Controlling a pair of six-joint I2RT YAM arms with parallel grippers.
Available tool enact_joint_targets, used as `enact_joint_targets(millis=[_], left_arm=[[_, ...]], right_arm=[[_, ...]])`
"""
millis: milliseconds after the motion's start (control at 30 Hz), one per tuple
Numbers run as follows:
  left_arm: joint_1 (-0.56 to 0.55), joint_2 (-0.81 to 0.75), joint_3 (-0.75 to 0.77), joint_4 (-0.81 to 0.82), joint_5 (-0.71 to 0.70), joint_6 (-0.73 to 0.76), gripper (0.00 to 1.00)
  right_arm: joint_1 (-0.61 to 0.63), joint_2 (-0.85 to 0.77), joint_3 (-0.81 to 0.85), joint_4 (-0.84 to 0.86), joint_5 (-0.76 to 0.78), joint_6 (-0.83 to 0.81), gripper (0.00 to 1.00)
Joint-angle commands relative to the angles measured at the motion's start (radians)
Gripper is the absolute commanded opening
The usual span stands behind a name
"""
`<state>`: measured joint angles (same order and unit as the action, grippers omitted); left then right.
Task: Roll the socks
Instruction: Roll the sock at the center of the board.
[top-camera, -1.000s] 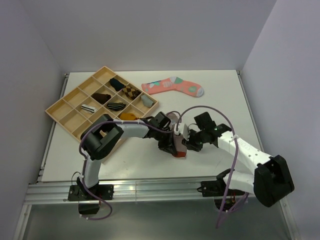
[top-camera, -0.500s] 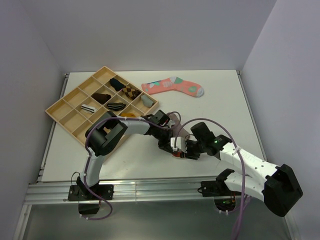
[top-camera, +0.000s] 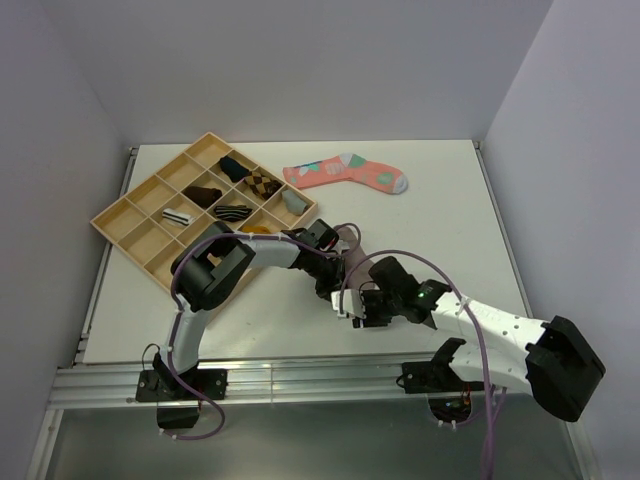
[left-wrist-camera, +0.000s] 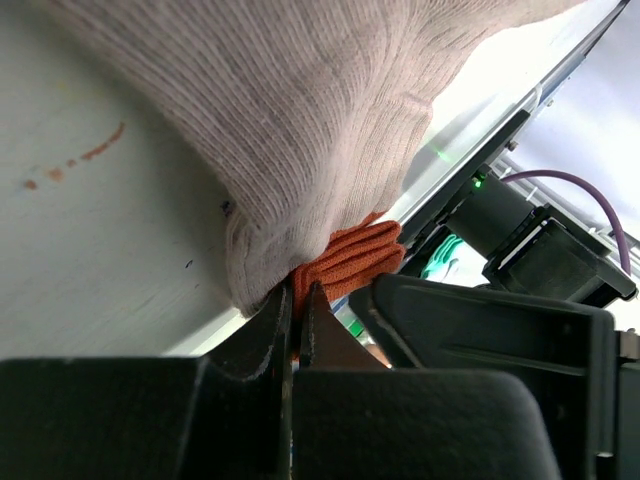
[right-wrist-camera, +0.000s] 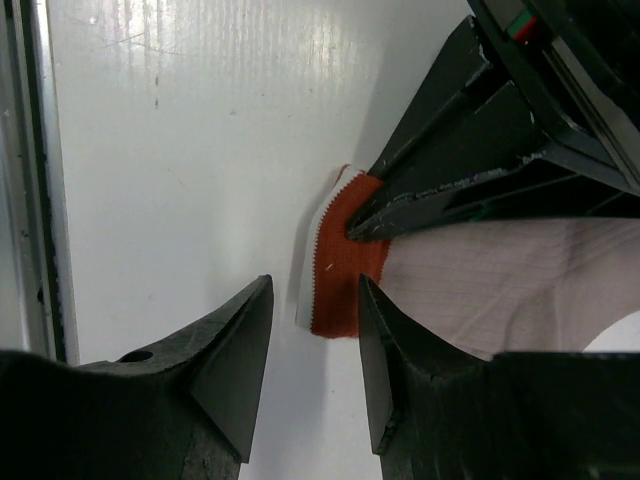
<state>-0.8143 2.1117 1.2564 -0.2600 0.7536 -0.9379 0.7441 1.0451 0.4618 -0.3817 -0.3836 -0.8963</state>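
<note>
**Left pincer pinches the cuff, right pincer spread beside it**

The taupe sock (left-wrist-camera: 300, 120) lies on the white table (top-camera: 450, 200) near its middle, a little toward the near edge, where the two arms meet. Its red cuff (right-wrist-camera: 340, 270) points toward the near side and carries a thin white edge; whether that edge is a stripe or a second sock cannot be told.

The left gripper (left-wrist-camera: 297, 300) reaches in from the left, and its two black fingers are pressed almost together on the cuff, with the red fabric bunched between them. The ribbed body of the sock drapes over and beyond those fingers.

The right gripper (right-wrist-camera: 315, 282) comes in from the near right with its fingers spread apart. The cuff sits just past the gap between its tips, and they do not grasp it. In the overhead view the two grippers are just beside each other.

Well apart, at the far side of the table, a coral-pink sock (top-camera: 345, 172) lies flat. To its left sits a wooden compartment tray (top-camera: 150, 180) with rolled socks in several cells.
</note>
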Motion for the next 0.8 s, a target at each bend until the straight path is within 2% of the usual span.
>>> enact_joint_targets(millis=[0, 467, 567, 600, 667, 700, 767], left_arm=[[0.007, 0.044, -0.012, -0.059, -0.082, 0.03, 0.0], [0.014, 0.036, -0.023, -0.038, -0.057, 0.03, 0.0], [0.015, 0.033, -0.026, -0.03, -0.047, 0.03, 0.01], [0.015, 0.031, -0.035, -0.024, -0.045, 0.025, 0.01], [0.02, 0.018, -0.058, 0.014, -0.037, 0.002, 0.06], [0.021, 0.011, -0.07, 0.036, -0.034, -0.008, 0.11], [0.029, -0.018, -0.11, 0.098, -0.046, -0.035, 0.17]], right_arm=[[0.027, 0.012, -0.017, 0.102, 0.049, 0.01, 0.47], [0.069, 0.111, -0.064, 0.217, 0.158, 0.017, 0.43], [0.067, 0.136, -0.069, 0.24, 0.173, 0.028, 0.37], [0.069, 0.144, -0.069, 0.245, 0.172, 0.04, 0.29], [0.069, 0.147, -0.063, 0.241, 0.173, 0.053, 0.22], [0.069, 0.151, -0.06, 0.234, 0.169, 0.066, 0.17], [0.066, 0.144, -0.054, 0.218, 0.157, 0.077, 0.14]])
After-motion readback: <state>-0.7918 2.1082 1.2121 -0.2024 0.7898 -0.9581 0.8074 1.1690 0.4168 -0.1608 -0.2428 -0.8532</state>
